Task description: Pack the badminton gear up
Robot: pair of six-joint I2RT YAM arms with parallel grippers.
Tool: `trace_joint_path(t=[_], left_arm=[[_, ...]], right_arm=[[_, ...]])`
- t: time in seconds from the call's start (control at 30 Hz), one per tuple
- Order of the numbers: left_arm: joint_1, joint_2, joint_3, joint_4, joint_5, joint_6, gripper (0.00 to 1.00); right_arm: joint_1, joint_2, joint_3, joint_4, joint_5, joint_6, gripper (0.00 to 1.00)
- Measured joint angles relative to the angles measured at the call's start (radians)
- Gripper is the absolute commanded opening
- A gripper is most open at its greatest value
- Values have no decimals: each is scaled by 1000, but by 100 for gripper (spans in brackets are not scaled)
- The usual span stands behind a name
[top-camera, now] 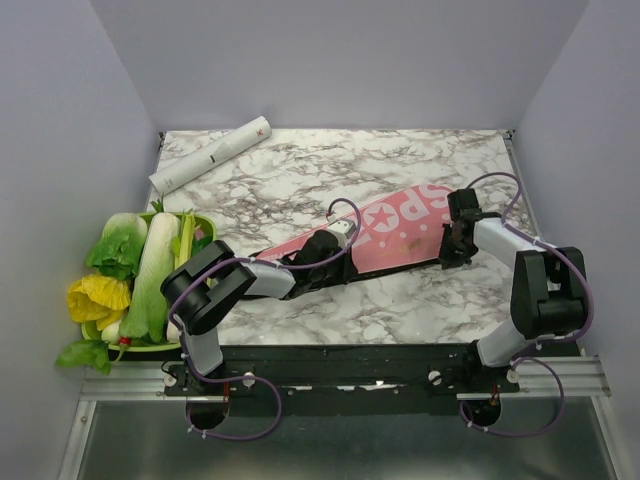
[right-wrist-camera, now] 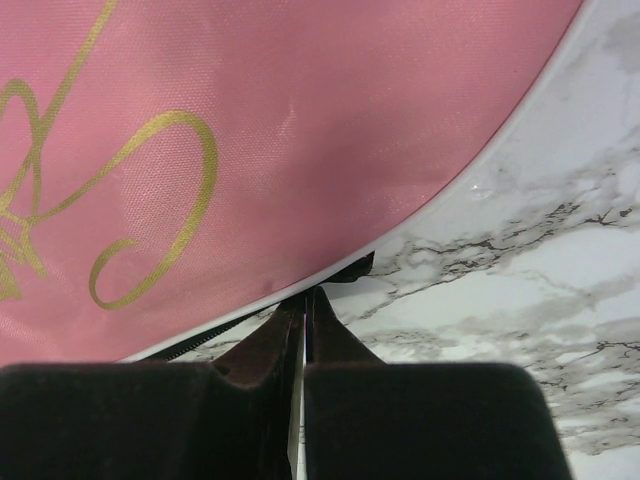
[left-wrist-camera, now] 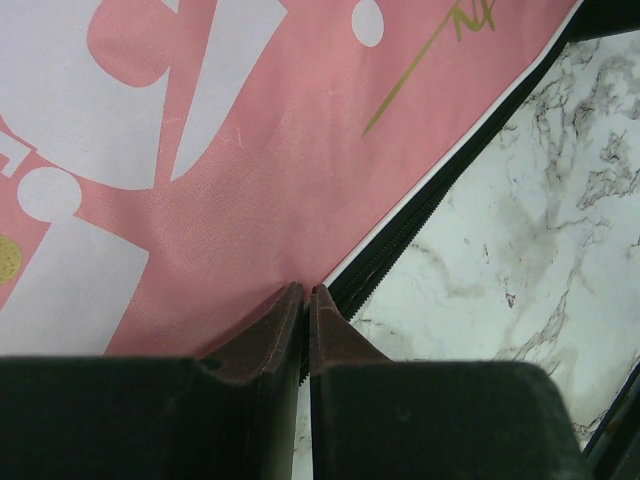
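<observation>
Narrow end of the pink cover [top-camera: 400,235] lies hidden under the left arm [top-camera: 268,280]

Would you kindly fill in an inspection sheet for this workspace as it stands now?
Surface: white grey-veined marble tabletop.
Job's things: long pink racket-shaped fabric cover lying diagonally mid-table; white cylindrical tube at the far-left corner.
Clutter: green tray of leafy vegetables at the left edge.
Grippers: left gripper closed on the cover's zipper edge; right gripper closed at the cover's rounded rim, beside a small black tab.
Cables: purple cables looping along both arms.
Surroundings: plain pale walls on three sides.
</observation>
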Motion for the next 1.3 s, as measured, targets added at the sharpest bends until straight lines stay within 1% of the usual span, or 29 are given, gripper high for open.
trace_joint_path(t=[0.03, 0.3, 0.5, 0.6, 0.73, 1.1, 1.17, 1.3], left_arm=[[0, 0, 0, 0, 0, 0, 16], [0, 0, 0, 0, 0, 0, 16], [0, 0, 0, 0, 0, 0, 13], [0, 0, 0, 0, 1, 0, 12], [0, 5, 5, 0, 3, 0, 10], [1, 15, 16, 0, 12, 1, 9], [2, 15, 16, -1, 12, 2, 9], [8, 7, 13, -1, 13, 13, 11]], right_arm=[[0, 0, 0, 0, 0, 0, 1], [0, 0, 0, 0, -4, 0, 1], [-5, -6, -10, 16, -51, -1, 1], [14, -16, -23, 35, -75, 3, 1], [92, -14, -23, 55, -115, 23, 1], [353, 57, 24, 114, -232, 127, 1], [400, 67, 34, 128, -233, 145, 1], [451, 73, 31, 160, -245, 192, 1]])
